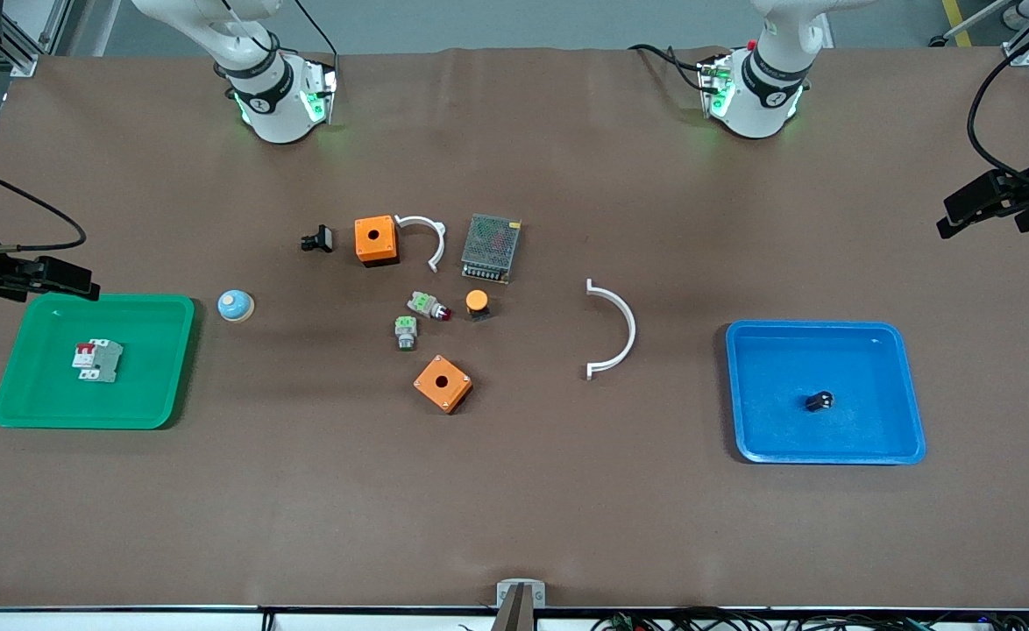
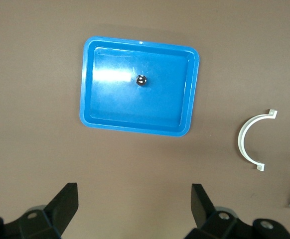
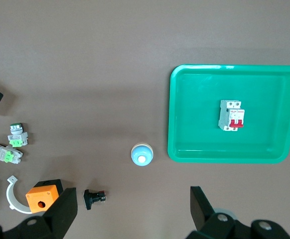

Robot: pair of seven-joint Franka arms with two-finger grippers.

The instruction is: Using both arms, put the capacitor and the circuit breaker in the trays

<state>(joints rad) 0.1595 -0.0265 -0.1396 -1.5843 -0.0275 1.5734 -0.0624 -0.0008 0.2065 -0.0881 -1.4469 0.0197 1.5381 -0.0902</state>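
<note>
the small white-grey rectangular circuit breaker with red switch levers (image 1: 98, 360) lies flat in the shallow green plastic tray (image 1: 164, 368) at the right arm's end of the brown table (image 1: 514, 508), its long axis running roughly across the tray's shorter span and its red levers toward the end facing the robots' bases. the tiny black capacitor with a silvery end (image 1: 819, 401) lies in the shallow blue plastic tray (image 1: 760, 350) at the left arm's end, a little nearer to the front camera than the tray's middle.

both of the task's things look already placed, each in its own tray, so i judge the task finished or nearly so.

the right tool (image 3: 130, 211) is raised, looking down on the table between the green tray and the clutter in the middle; its fingers (image 3: 63, 209) stand wide apart and hold nothing. the left tool (image 2: 135, 206) is raised likewise beside the blue tray, its fingers (image 2: 65, 204) spread and empty.

if any further move were needed, the relation that counts is simple: the right arm is the nearer to the circuit breaker, the left arm the nearer to the capacitor, and each thing lies well apart from its tool.

a pale blue domed button (image 1: 236, 306) sits on the table just beside the green tray, and a white curved plastic clip (image 1: 615, 329) lies between the middle clutter and the blue tray.
</note>
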